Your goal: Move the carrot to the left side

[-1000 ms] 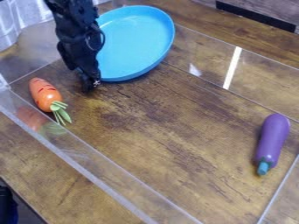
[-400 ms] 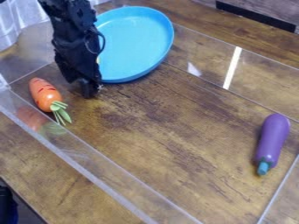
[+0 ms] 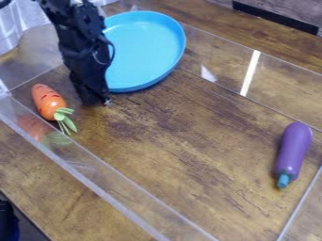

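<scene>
1. Carrot (image 3: 51,102): lies on the wooden table (image 3: 176,141) at the far-left of the scene, close to the left wall of the clear enclosure (image 3: 101,179); orange body points to the far left, green leafy top points near-right; nothing grips it.
2. Gripper (image 3: 93,98): black, pointing steeply down at the table just right of the carrot; fingertips near the wood surface, beside the carrot but apart from it; jaws drawn together, no gap visible between them, nothing held.
3. Arm: dark links rise from the gripper toward the far-left corner, crossing in front of the left edge of the plate.
4. Blue plate (image 3: 149,47): round, shallow, on the far side of the table, just right of and behind the gripper; its left rim is partly hidden by the arm.
5. Eggplant (image 3: 291,152): purple, lying at the right side, well apart from the carrot and gripper; stem end points toward the near edge.
6. Table surface: dark worn wood with glare streaks from the clear panel right of centre.
</scene>
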Controlling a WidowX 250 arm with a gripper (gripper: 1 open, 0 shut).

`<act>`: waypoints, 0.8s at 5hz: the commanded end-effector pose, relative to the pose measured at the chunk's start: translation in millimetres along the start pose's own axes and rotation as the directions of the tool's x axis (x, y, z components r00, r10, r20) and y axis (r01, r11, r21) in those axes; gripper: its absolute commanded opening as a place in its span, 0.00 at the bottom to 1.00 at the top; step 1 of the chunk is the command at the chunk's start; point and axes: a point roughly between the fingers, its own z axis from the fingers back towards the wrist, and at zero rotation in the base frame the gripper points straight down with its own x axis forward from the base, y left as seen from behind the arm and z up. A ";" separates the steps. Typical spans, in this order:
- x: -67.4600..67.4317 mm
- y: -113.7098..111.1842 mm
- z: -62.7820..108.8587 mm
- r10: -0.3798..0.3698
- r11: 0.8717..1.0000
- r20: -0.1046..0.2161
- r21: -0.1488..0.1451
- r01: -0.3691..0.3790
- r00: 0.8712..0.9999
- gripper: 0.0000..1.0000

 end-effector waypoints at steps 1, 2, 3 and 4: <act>-16.6 1.6 4.3 -0.019 1.000 -0.007 -0.009 0.019 1.000 0.00; -21.9 6.9 6.3 0.064 0.998 -0.026 0.001 -0.064 0.998 0.00; -22.0 22.2 16.0 0.114 0.994 -0.040 0.006 -0.114 0.993 1.00; -20.4 31.1 30.5 0.138 0.990 -0.050 0.013 -0.138 0.989 1.00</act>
